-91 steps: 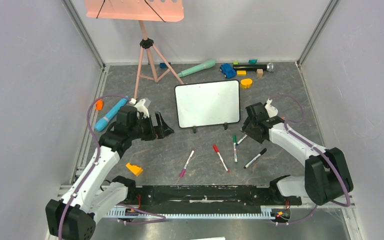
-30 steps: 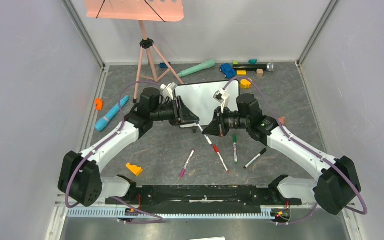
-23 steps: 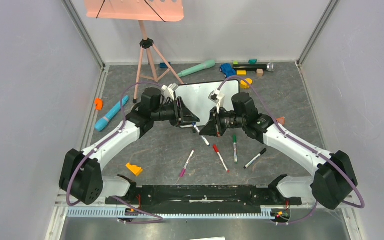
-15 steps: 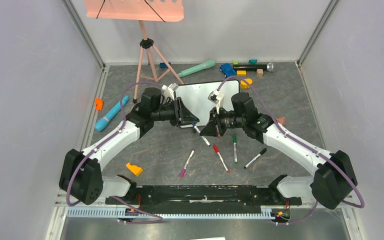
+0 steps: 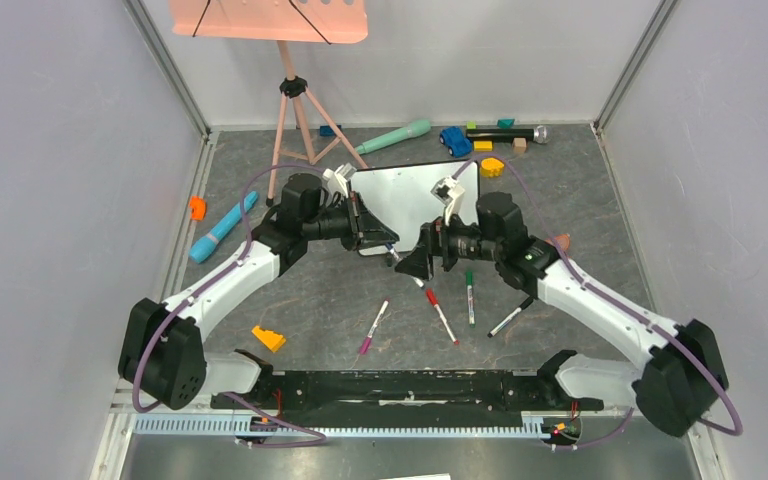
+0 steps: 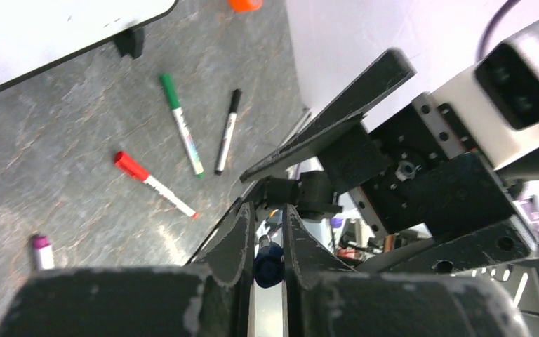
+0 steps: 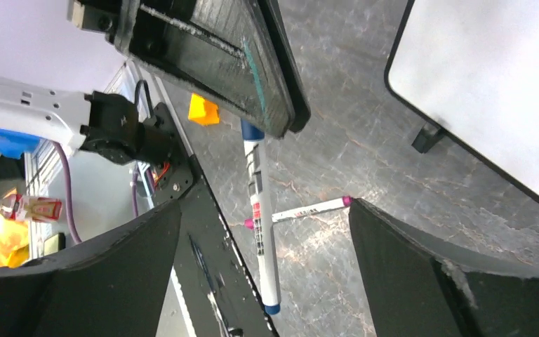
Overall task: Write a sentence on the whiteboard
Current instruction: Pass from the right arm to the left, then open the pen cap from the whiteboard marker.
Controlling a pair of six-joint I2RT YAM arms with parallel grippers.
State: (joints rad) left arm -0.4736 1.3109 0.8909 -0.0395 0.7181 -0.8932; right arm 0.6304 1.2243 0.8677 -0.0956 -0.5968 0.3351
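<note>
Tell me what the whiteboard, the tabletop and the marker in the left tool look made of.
Whiteboard: smooth white panel, probably coated, in a thin black frame, likely plastic. Tabletop: dark grey matte sheet with pale stone-like veining, possibly printed. Marker: white plastic-looking barrel, printed label, blue cap.

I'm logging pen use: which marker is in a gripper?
The blue marker, pinched by the left gripper; red marker, green marker, black marker and purple marker lie loose.

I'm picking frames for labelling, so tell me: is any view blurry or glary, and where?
Top external: evenly lit, sharp throughout. Left wrist: its own fingers dark and soft, the green marker crisp. Right wrist: near fingers blurred, the blue marker sharp, the whiteboard bright without glare.
</note>
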